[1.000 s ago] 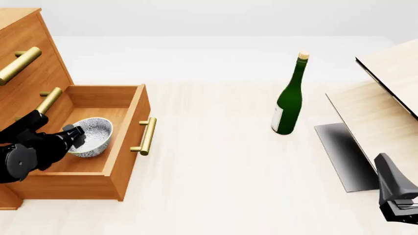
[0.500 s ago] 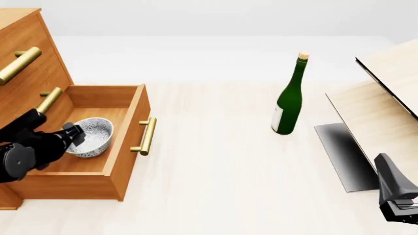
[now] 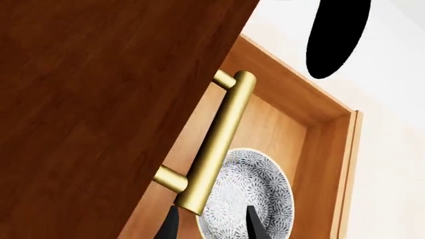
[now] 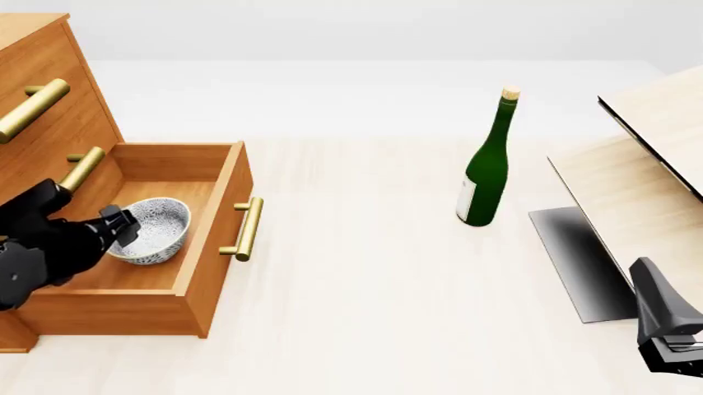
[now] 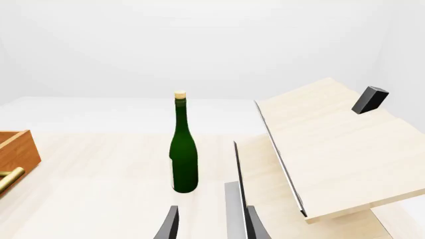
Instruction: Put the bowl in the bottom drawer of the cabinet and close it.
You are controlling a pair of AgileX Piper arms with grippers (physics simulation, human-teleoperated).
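The speckled white bowl sits upright inside the pulled-out bottom drawer of the orange-brown cabinet. My left gripper is just left of the bowl, at its rim, open and holding nothing. In the left wrist view the bowl shows between and beyond the spread fingertips, partly behind the middle drawer's brass handle. The bottom drawer's own handle faces right. My right gripper rests open at the table's near right corner, with nothing between its fingers.
A green wine bottle stands upright mid-table, right of the drawer. A pale light-wood panelled structure with a grey base plate fills the right side. The cabinet's upper drawers are shut.
My left arm has drawn back a little to the left, away from the bowl. The bowl stays in the drawer. The right arm has not moved.
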